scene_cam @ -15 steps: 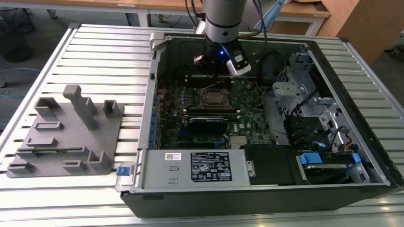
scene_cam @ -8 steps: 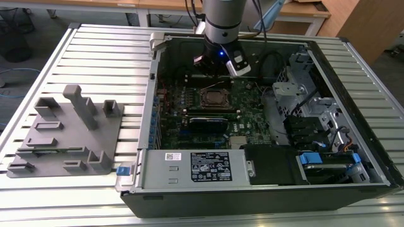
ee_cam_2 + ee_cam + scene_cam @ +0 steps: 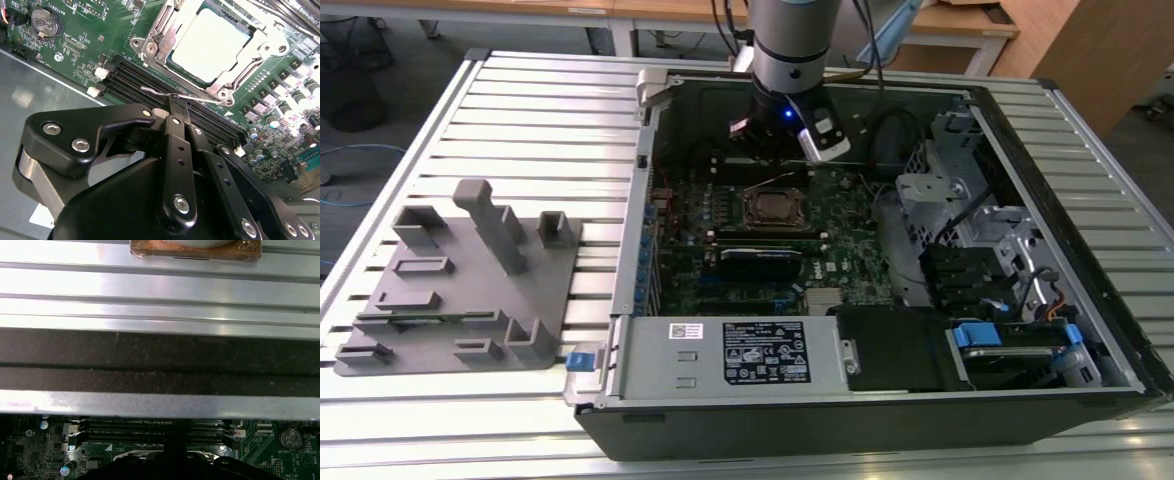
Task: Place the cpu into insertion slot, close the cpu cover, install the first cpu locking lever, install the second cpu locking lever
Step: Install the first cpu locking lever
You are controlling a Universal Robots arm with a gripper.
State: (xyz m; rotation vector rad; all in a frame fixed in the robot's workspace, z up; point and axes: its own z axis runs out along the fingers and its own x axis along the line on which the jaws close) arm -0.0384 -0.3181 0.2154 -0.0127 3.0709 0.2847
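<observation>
1. The cpu (image 3: pixel 210 42) is sitting flat in the insertion slot (image 3: pixel 750 208), and its pale metal top is showing through the cut-out of the cpu cover (image 3: pixel 266 40), which is lying down over it
2. A thin wire locking lever (image 3: pixel 155 91) is running along the socket's edge, between the cover and the long black memory slots (image 3: pixel 130 82)
3. The gripper (image 3: pixel 178 102) is pointing at that lever with its fingers (image 3: pixel 173 150) drawn together, leaving no gap; the tips are meeting the wire, though whether they are pinching it cannot be told
4. In the exterior view the arm (image 3: pixel 787 40) is reaching straight down into the open computer case (image 3: pixel 854 425), ending just at the socket's far edge
5. The case is holding the green board (image 3: pixel 854 225), a black graphics card (image 3: pixel 761 262) just on the socket's near side, and a power supply (image 3: pixel 720 355) along the near wall
6. The case is resting on a slatted table (image 3: pixel 547 110), with a grey fixture (image 3: pixel 454 280) standing close beside it at the exterior view's left
</observation>
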